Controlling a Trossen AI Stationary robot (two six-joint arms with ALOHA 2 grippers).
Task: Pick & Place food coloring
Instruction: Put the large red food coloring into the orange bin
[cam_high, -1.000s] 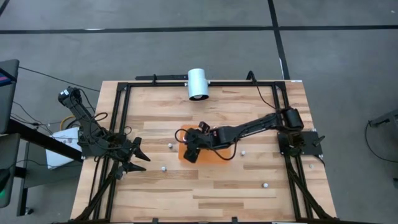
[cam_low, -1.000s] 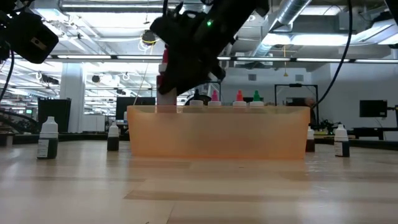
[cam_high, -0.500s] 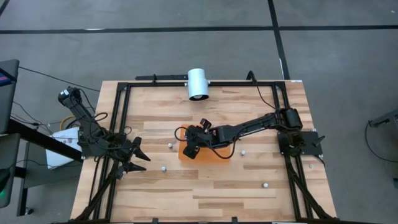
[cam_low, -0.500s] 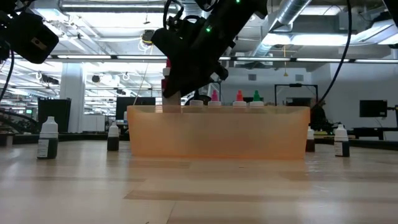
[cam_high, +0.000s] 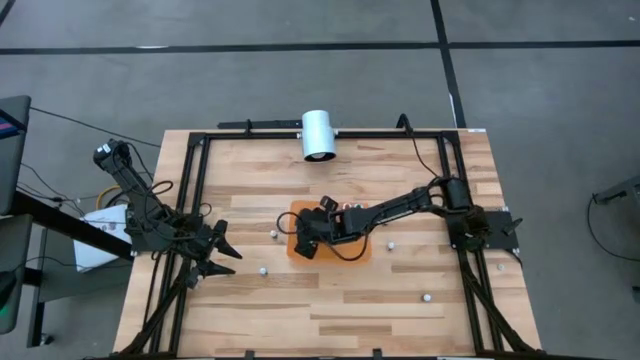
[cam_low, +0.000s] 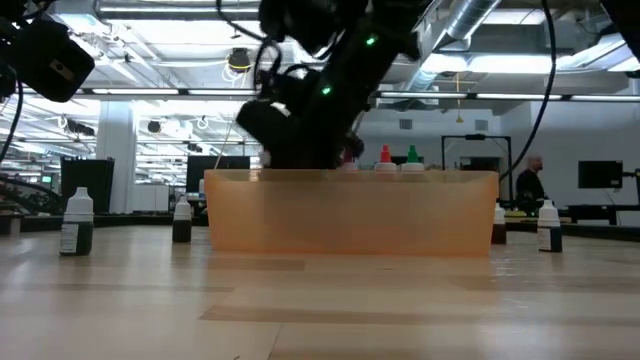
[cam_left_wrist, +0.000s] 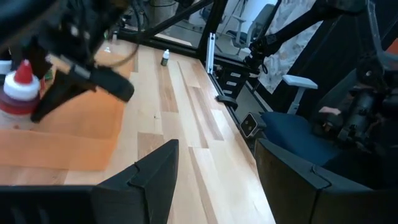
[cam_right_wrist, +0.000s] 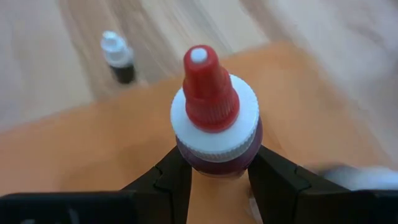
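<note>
My right gripper (cam_high: 303, 243) is low over the orange bin (cam_high: 355, 250) at the table's middle, shut on a food coloring bottle (cam_right_wrist: 214, 118) with a red top and a white collar. The same bottle shows in the left wrist view (cam_left_wrist: 17, 90). Three more food coloring bottles with pink, red and green tops (cam_low: 385, 156) stand upright behind the bin's near edge (cam_low: 350, 210). My left gripper (cam_high: 225, 250) waits open and empty at the table's left side, as its wrist view shows (cam_left_wrist: 214, 180). My right gripper pinches the bottle's body just below the white collar (cam_right_wrist: 214, 157), one finger (cam_right_wrist: 171, 180) on each side. The fingers slant down from the table's right side. The bottle stays upright; whether its base rests on the bin's floor, I cannot tell.
A large white cylinder (cam_high: 319, 135) lies at the table's far edge. Loose small bottles stand on the wood left of the bin (cam_high: 272, 235), (cam_high: 263, 270), right of it (cam_high: 391, 243) and toward the near edge (cam_high: 427, 297). A person (cam_low: 530, 180) stands in the room behind.
My right gripper has gone down toward the orange bin with the red-topped bottle, still shut on it. The bottle, which stood above the bin's edge in the low view, is now down behind it.
</note>
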